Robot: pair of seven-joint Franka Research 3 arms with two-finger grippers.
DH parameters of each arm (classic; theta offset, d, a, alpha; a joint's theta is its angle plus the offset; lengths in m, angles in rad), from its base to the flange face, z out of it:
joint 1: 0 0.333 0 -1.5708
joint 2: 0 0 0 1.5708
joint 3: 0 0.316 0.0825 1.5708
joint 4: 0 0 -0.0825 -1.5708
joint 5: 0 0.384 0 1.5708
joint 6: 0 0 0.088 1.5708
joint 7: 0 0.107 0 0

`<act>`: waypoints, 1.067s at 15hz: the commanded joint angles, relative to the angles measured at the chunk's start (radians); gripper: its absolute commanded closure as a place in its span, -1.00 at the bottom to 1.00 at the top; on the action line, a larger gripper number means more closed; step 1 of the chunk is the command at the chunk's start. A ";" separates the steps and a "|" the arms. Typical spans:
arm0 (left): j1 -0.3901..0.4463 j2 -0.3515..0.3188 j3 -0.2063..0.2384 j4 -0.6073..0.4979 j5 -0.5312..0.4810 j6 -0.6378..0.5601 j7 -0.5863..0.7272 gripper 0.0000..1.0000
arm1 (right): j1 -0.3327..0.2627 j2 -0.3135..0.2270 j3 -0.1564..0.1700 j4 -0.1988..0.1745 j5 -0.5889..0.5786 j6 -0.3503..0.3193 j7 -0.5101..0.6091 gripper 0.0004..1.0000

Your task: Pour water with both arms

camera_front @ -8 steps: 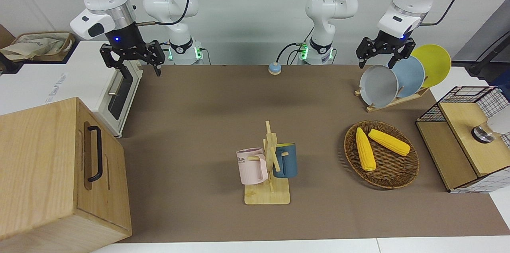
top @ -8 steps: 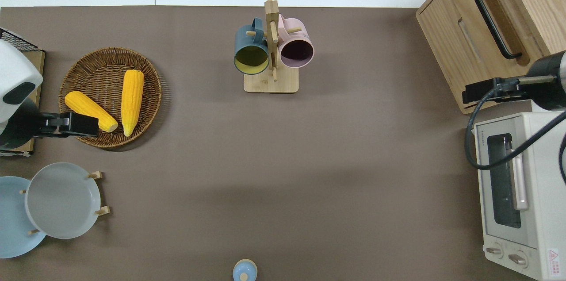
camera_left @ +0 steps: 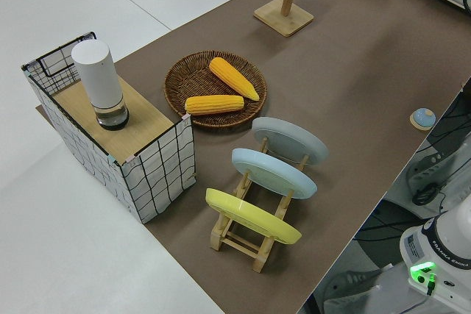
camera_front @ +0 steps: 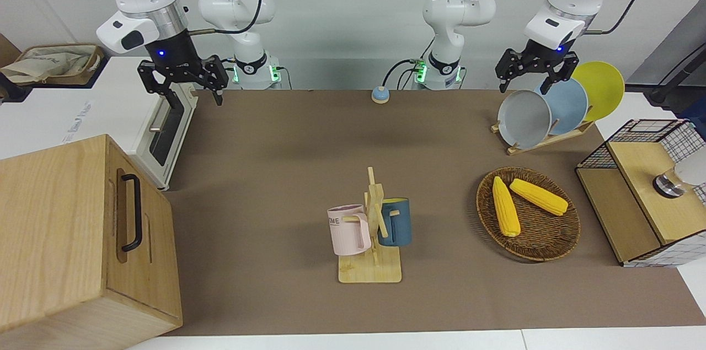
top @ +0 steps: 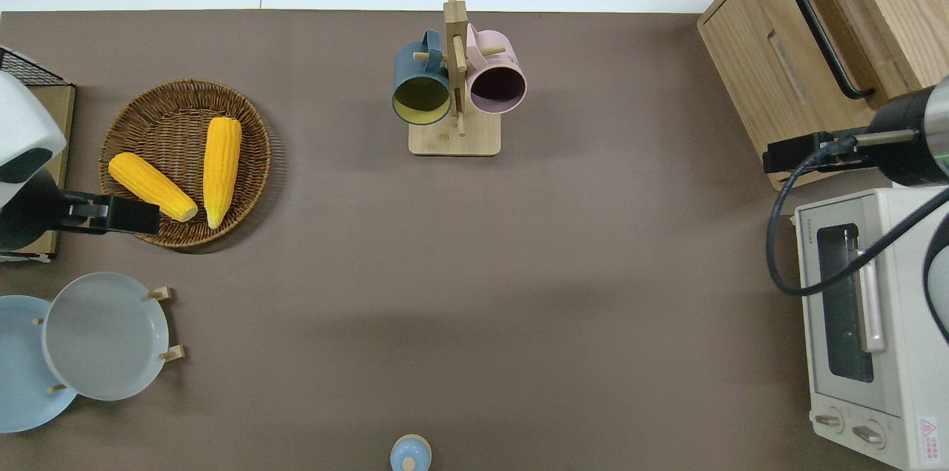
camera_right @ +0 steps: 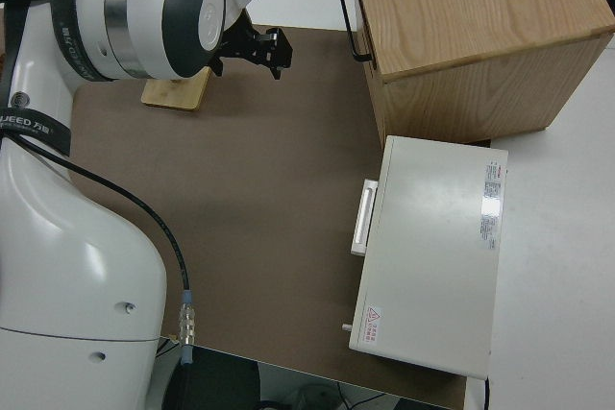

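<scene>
**Both grippers raised and empty at the table's ends**

Front view: the right gripper (camera_front: 183, 81) hangs with fingers spread apart and holds nothing; the oven (camera_front: 165, 129) is under it. The left gripper (camera_front: 530, 70), also spread and empty, hangs over the plates (camera_front: 551, 107). The mugs (camera_front: 369, 226) on their rack are well apart from both, at the table's middle and farther from the robots.

Overhead view: the left gripper (top: 111, 213) lies over the rim of the basket (top: 252, 122), beside the corn (top: 221, 168). The right gripper (top: 797, 153) lies over the cabinet (top: 786, 63) corner, near the oven. Nothing stands between the right gripper and the mugs.

Left side view: only here the white cylinder (camera_left: 99, 82) on the wire box (camera_left: 158, 167) shows whole.

Right side view: the right gripper's fingers are apart.
</scene>
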 commanded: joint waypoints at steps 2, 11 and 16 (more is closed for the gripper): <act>-0.005 -0.007 -0.002 0.001 0.019 -0.007 -0.002 -1.00 | -0.014 -0.011 0.006 -0.005 0.024 0.014 -0.019 -0.97; 0.074 -0.004 0.076 0.003 0.010 -0.005 0.152 -0.99 | 0.045 0.052 0.015 -0.012 0.025 0.150 0.009 -0.97; 0.074 0.003 0.218 0.009 0.010 0.037 0.334 -0.99 | 0.139 0.125 0.024 -0.017 0.007 0.314 -0.016 -0.97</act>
